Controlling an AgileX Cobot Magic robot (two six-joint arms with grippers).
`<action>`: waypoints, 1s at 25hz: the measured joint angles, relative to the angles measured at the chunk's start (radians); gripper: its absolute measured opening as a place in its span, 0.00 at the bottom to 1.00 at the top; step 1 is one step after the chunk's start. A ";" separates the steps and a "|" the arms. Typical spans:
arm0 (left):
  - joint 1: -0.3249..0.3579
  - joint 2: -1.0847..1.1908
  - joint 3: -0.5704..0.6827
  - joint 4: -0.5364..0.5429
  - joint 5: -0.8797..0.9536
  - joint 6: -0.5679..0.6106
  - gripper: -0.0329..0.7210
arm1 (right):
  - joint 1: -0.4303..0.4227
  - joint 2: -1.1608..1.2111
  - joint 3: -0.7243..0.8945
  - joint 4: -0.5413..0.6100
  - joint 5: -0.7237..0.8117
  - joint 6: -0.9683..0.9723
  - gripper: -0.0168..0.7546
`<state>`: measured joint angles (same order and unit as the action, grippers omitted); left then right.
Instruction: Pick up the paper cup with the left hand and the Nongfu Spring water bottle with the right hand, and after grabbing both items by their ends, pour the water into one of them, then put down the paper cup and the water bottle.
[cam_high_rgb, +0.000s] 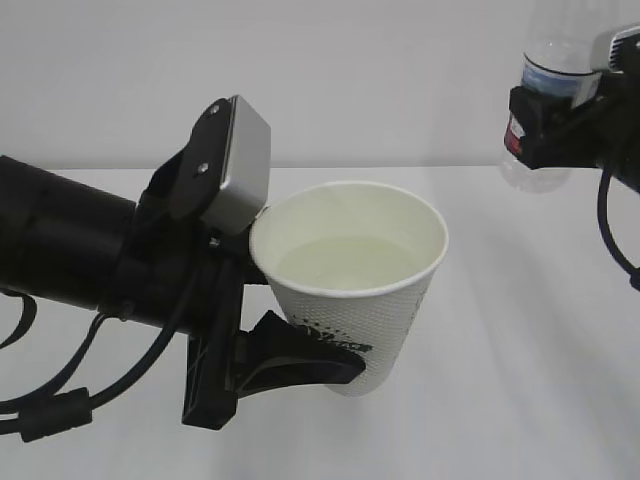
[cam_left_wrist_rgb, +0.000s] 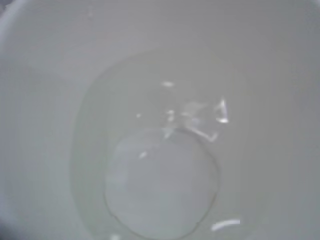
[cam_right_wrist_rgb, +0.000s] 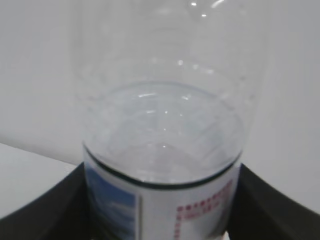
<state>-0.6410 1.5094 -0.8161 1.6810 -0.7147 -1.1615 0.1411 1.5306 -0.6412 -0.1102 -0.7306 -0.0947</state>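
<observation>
Gripping paper cup (cam_high_rgb: 352, 290) in left pincer (cam_high_rgb: 262, 345), right pincer (cam_high_rgb: 550, 125) clasping water bottle (cam_high_rgb: 545, 90), well apart.

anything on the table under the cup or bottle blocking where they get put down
Nothing visible does. The white table shows bare below the paper cup, held by the left hand, and below the Nongfu Spring water bottle, held by the right hand.

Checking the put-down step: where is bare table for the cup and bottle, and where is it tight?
Bare white table lies between the paper cup and the Nongfu Spring water bottle, running to the near right edge. The left side is crowded by the left hand and its cables. The right hand fills the far right corner.
</observation>
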 joint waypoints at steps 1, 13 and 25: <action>0.000 0.000 0.000 0.000 0.000 0.000 0.70 | 0.000 0.012 0.005 0.010 -0.012 -0.004 0.69; 0.000 0.000 0.000 -0.002 0.007 0.000 0.70 | 0.000 0.141 0.114 0.188 -0.165 -0.024 0.69; 0.000 0.000 0.000 -0.002 0.009 0.000 0.70 | 0.000 0.301 0.133 0.211 -0.359 -0.049 0.69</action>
<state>-0.6410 1.5094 -0.8161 1.6794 -0.7054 -1.1615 0.1411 1.8313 -0.5084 0.1010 -1.0894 -0.1441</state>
